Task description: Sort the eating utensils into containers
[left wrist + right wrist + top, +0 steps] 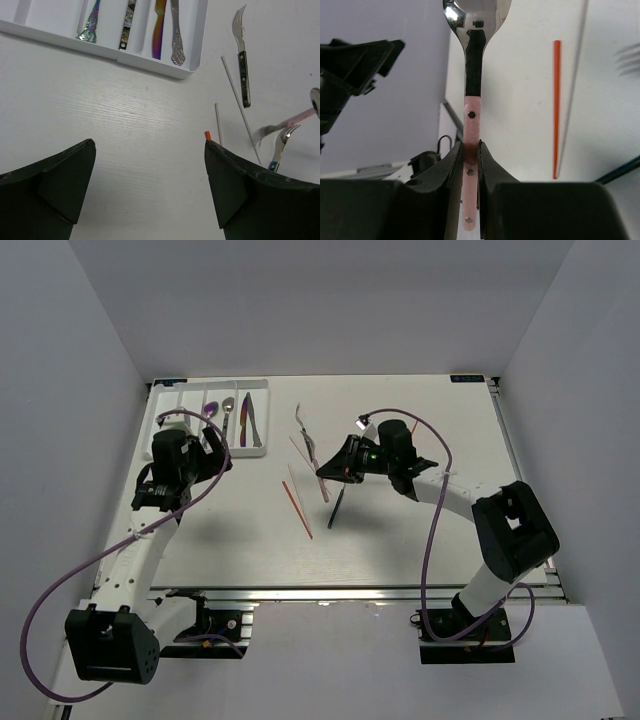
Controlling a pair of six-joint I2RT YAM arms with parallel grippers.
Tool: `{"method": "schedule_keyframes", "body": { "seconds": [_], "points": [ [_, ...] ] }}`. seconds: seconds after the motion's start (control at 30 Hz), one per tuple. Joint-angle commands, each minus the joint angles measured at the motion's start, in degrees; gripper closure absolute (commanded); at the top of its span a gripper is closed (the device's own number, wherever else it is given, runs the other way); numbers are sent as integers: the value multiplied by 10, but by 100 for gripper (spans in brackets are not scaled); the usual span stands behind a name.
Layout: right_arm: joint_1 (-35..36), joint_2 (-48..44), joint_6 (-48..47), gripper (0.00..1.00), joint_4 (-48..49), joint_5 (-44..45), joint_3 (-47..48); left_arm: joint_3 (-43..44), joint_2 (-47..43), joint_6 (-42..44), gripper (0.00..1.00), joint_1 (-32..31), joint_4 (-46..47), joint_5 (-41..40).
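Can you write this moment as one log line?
right gripper: shut on pink-handled spoon | left gripper: open, empty | cutlery tray: four utensils inside

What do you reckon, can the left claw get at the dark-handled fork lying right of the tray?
Probably yes. The left claw is open and empty, with thin straws on the table between it and the fork. Nothing lies on the fork, but the right claw, holding a pink-handled spoon, hovers close by.

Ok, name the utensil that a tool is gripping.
The pink-handled spoon, clamped in the right tool; every other utensil lies on the table or in the white tray.
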Motion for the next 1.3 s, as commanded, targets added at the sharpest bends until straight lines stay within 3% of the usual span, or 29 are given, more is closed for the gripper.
{"method": "schedule_keyframes", "body": {
  "seconds": [0.0, 0.07, 0.13, 0.23, 0.27, 0.37, 0.5, 0.67, 0.83, 0.9, 1.13, 1.2, 1.27],
  "points": [
    [-1, 0, 61, 100, 119, -97, -12, 16, 8, -11, 2, -2, 14, 64],
    [2, 3, 74, 100, 165, -121, -10, 15, 14, -36, 2, -3, 35, 117],
    [6, -4, 18, 100, 122, -107, 25, -8, 12, -105, 2, -2, 80, 237],
    [18, -16, -64, 100, 13, -30, 56, -107, -11, -260, 2, -13, 321, 382],
    [24, -18, -69, 100, 7, -6, 62, -128, -16, -360, 2, -22, 444, 390],
    [43, -13, -101, 100, -30, 44, 91, -137, -2, -402, 2, -90, 499, 370],
    [72, -16, -124, 100, -38, 93, 105, -88, 31, -338, 2, -167, 393, 290],
    [111, -7, -164, 100, -84, 135, 146, -58, 53, -301, 2, -171, 326, 237],
    [131, -15, -186, 100, -104, 181, 151, -42, 66, -269, 14, -171, 266, 196],
    [133, -19, -190, 100, -109, 190, 150, -34, 66, -261, 15, -171, 250, 186],
    [137, -27, -198, 100, -99, 184, 144, -25, 75, -254, 15, -171, 238, 202],
    [137, -29, -198, 100, -87, 174, 143, -25, 79, -255, 20, -171, 243, 204],
    [141, -28, -200, 100, -76, 154, 144, -25, 88, -259, 31, -171, 257, 211]
  ]
}}
